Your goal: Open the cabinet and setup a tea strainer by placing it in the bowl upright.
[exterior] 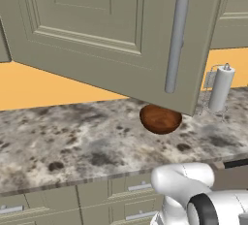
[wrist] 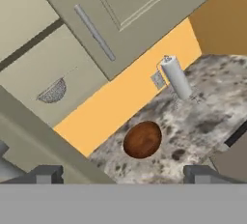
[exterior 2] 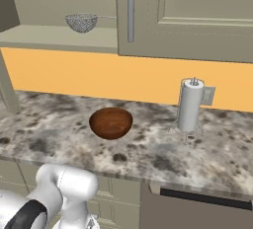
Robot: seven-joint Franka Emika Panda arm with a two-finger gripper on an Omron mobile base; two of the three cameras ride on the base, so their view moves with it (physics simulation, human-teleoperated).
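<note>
Gripper (wrist: 120, 174) fingers stand spread wide, holding nothing. Grey-beige cabinet door (exterior 2: 188, 16) hangs open. Silver mesh tea strainer (exterior 2: 81, 22) sits on its shelf above the reddish-brown wooden bowl (exterior 2: 111, 122).

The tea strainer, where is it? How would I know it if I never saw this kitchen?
Look up at the open cabinet above the speckled stone counter. On its bottom shelf sits the tea strainer, a small round silver mesh basket. The bowl down on the counter is round too, but dark brown and solid, and the paper towel roll stands tall and white.
</note>
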